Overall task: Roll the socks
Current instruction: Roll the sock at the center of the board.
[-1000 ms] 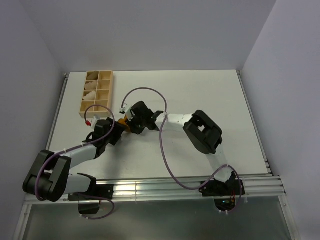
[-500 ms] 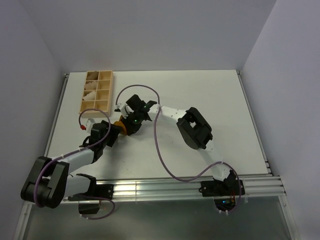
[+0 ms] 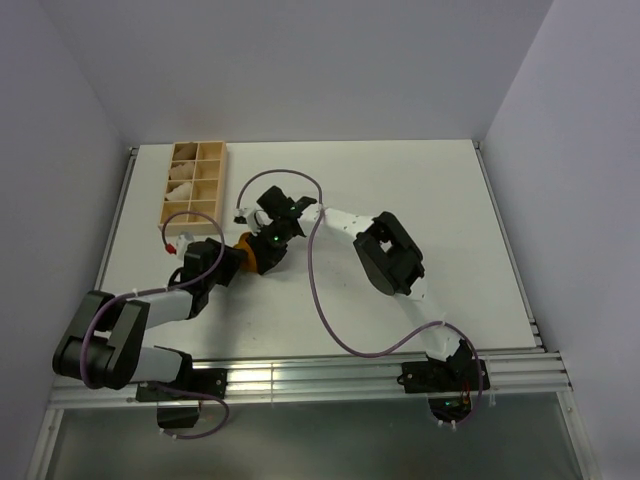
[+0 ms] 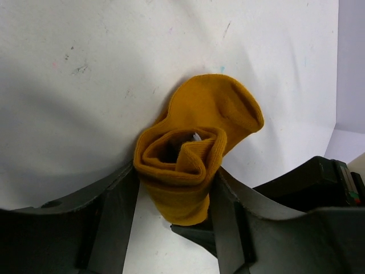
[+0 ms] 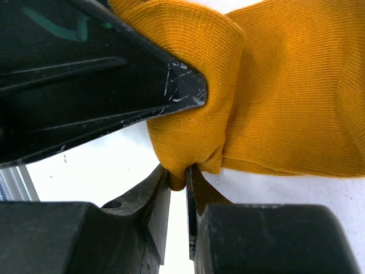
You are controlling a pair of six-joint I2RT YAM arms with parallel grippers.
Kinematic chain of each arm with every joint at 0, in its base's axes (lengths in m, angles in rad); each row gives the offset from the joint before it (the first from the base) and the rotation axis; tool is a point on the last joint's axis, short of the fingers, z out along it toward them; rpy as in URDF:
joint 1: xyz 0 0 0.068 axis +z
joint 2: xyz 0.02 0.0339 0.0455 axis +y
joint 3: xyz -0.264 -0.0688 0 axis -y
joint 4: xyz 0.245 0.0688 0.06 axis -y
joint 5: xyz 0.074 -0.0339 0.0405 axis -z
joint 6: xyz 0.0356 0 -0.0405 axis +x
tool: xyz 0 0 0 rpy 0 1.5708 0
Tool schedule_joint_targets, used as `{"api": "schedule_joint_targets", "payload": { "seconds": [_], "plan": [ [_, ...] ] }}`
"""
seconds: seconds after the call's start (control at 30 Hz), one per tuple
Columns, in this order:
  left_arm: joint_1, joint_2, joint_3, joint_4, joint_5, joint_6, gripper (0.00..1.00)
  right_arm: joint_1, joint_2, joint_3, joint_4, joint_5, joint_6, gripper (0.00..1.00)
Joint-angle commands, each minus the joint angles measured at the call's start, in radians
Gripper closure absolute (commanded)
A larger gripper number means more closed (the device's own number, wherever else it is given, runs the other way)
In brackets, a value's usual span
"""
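the sock (image 4: pixel 194 142) fills the whole gap between the left gripper (image 4: pixel 175 188) jaws. the right gripper (image 5: pixel 178 182) crowds close beside them, pinching a fold. beyond the jaws lies bare table (image 4: pixel 114 57); the tray (image 3: pixel 195 180) stands close by.

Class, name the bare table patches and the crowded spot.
Free: the table right of the right arm; the far strip right of the tray. Crowded: near the tray, where left gripper and right gripper clamp the sock.
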Motion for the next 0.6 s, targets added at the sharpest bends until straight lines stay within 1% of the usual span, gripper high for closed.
{"api": "schedule_joint_targets", "payload": {
  "seconds": [0.0,0.03,0.1,0.13,0.2,0.23,0.27,0.3,0.33,0.37,0.4,0.43,0.47,0.5,0.53,0.57],
  "plan": [
    [0.006,0.042,-0.006,-0.050,0.014,0.016,0.44,0.006,0.041,-0.002,-0.108,0.003,0.012,1.00],
    [0.006,0.043,-0.009,-0.052,0.013,0.015,0.48,0.007,0.038,0.000,-0.103,0.006,0.016,1.00],
    [0.006,0.045,-0.013,-0.063,0.007,0.010,0.52,0.006,0.038,0.006,-0.100,0.006,0.017,1.00],
    [0.006,0.046,-0.015,-0.069,0.004,0.009,0.57,0.006,0.029,0.000,-0.082,0.009,0.026,1.00],
    [0.006,0.046,-0.009,-0.087,0.001,0.018,0.62,0.007,0.009,-0.035,-0.051,0.023,0.040,0.96],
    [0.006,0.049,-0.004,-0.092,0.001,0.024,0.69,0.006,-0.023,-0.057,-0.004,0.029,0.052,0.94],
    [0.006,0.056,0.000,-0.096,0.001,0.032,0.72,0.006,-0.045,-0.116,0.028,0.051,0.063,0.88],
    [0.006,0.062,0.012,-0.101,0.004,0.041,0.78,0.006,-0.072,-0.153,0.065,0.062,0.072,0.85],
    [0.006,0.075,0.020,-0.101,0.016,0.052,0.81,0.006,-0.129,-0.188,0.135,0.079,0.089,0.76],
    [0.006,0.085,0.031,-0.103,0.025,0.059,0.83,0.007,-0.161,-0.225,0.169,0.099,0.098,0.71],
    [0.006,0.095,0.051,-0.101,0.037,0.070,0.86,0.006,-0.192,-0.300,0.205,0.139,0.106,0.66],
    [0.006,0.109,0.063,-0.100,0.068,0.078,0.87,0.006,-0.257,-0.340,0.272,0.165,0.118,0.61],
    [0.005,0.140,0.077,-0.104,0.071,0.082,0.89,0.006,-0.290,-0.375,0.301,0.190,0.123,0.51],
    [0.004,0.152,0.103,-0.104,0.091,0.093,0.90,0.007,-0.322,-0.443,0.327,0.217,0.127,0.47],
    [0.000,0.181,0.117,-0.109,0.105,0.098,0.90,0.007,-0.391,-0.478,0.390,0.275,0.137,0.40],
    [-0.002,0.194,0.131,-0.113,0.126,0.102,0.91,0.009,-0.430,-0.518,0.430,0.320,0.140,0.38]
  ]
}}
